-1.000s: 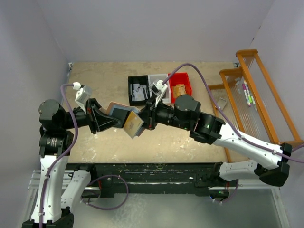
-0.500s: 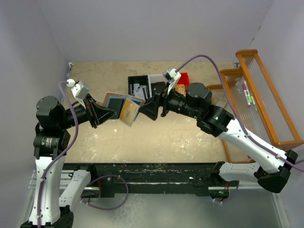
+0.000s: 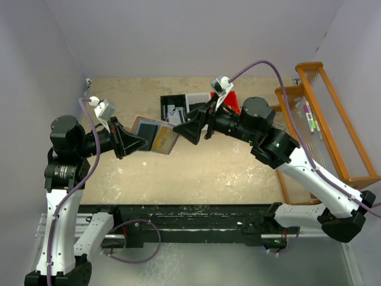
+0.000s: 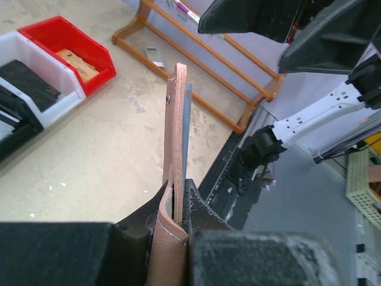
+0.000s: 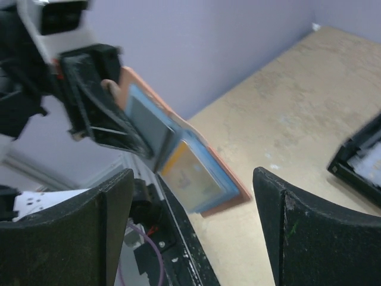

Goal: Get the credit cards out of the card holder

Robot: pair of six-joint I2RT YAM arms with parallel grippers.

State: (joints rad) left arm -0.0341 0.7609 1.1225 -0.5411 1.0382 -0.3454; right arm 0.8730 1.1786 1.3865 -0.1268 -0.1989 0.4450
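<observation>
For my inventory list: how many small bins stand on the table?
3, in a row at the far side: black bin, white bin in the middle, red bin partly behind the right arm. None seems hidden.

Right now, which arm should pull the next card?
Right, likely. The right jaws are open, empty, and facing the cards in the holder; the left jaws are shut on the holder, holding it up.
</observation>
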